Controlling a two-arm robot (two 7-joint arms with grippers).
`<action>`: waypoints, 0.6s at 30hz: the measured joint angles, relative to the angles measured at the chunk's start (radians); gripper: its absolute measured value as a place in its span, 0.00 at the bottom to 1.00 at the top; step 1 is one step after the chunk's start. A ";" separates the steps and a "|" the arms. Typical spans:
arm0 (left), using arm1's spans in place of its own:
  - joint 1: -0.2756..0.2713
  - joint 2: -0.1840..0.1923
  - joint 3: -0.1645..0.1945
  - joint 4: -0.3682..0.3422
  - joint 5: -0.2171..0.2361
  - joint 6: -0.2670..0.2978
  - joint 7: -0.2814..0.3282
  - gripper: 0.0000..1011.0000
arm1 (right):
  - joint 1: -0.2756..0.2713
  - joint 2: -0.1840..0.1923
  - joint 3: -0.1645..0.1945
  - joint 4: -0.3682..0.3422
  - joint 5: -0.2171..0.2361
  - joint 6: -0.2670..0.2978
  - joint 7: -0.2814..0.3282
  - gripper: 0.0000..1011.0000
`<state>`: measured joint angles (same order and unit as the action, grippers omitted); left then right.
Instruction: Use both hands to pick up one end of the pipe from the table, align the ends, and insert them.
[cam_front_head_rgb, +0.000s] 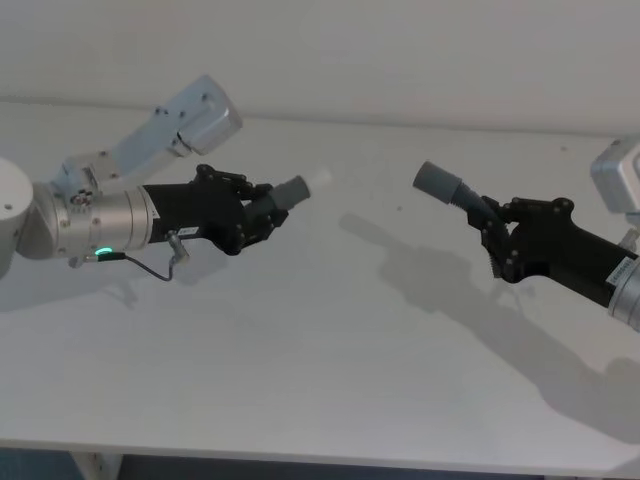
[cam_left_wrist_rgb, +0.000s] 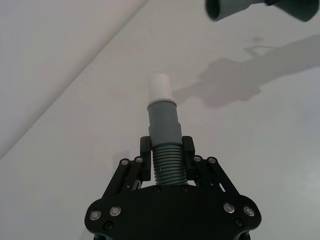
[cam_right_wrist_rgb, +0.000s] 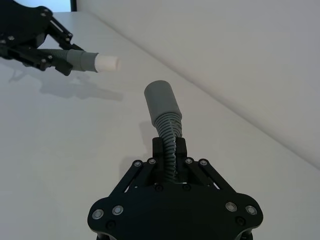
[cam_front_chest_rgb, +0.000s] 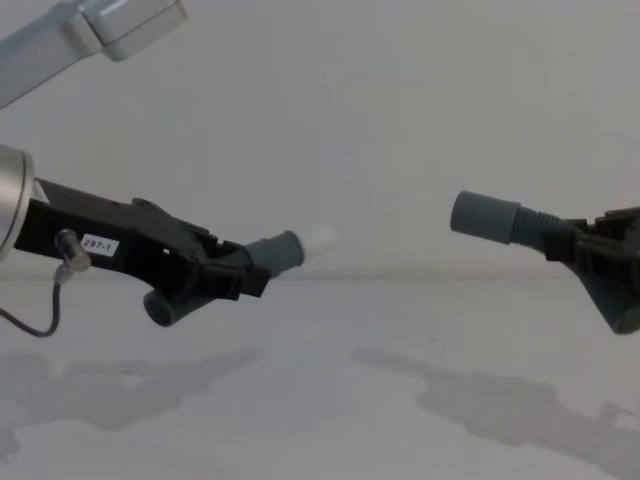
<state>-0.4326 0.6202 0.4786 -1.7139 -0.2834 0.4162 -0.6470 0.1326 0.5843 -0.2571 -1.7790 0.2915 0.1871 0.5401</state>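
Both pipe pieces are held in the air above the white table (cam_front_head_rgb: 330, 340). My left gripper (cam_front_head_rgb: 268, 212) is shut on the ribbed middle of the piece with the white spigot tip (cam_front_head_rgb: 319, 180), which points right. In the left wrist view that tip (cam_left_wrist_rgb: 160, 88) sticks out past the fingers (cam_left_wrist_rgb: 188, 148). My right gripper (cam_front_head_rgb: 492, 228) is shut on the other piece, whose grey socket cuff (cam_front_head_rgb: 438, 183) points left. The two ends face each other with a clear gap between them; the chest view shows the tip (cam_front_chest_rgb: 320, 240) slightly lower than the socket (cam_front_chest_rgb: 483, 217).
A pale wall rises behind the table's far edge (cam_front_head_rgb: 400, 125). Shadows of both arms lie on the tabletop below the grippers. The table's front edge (cam_front_head_rgb: 300, 455) runs along the bottom of the head view.
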 joint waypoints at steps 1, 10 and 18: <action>-0.003 0.001 0.002 0.002 -0.001 -0.003 -0.008 0.35 | 0.000 0.002 -0.001 0.000 0.000 -0.002 0.002 0.13; -0.051 0.015 0.038 0.032 -0.010 -0.051 -0.098 0.35 | 0.003 0.037 -0.022 0.003 0.004 -0.030 0.054 0.13; -0.087 0.020 0.065 0.054 -0.013 -0.079 -0.153 0.35 | 0.016 0.066 -0.045 0.015 0.024 -0.042 0.116 0.13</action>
<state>-0.5193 0.6398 0.5439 -1.6601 -0.2965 0.3372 -0.8001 0.1485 0.6501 -0.3018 -1.7636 0.3156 0.1454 0.6557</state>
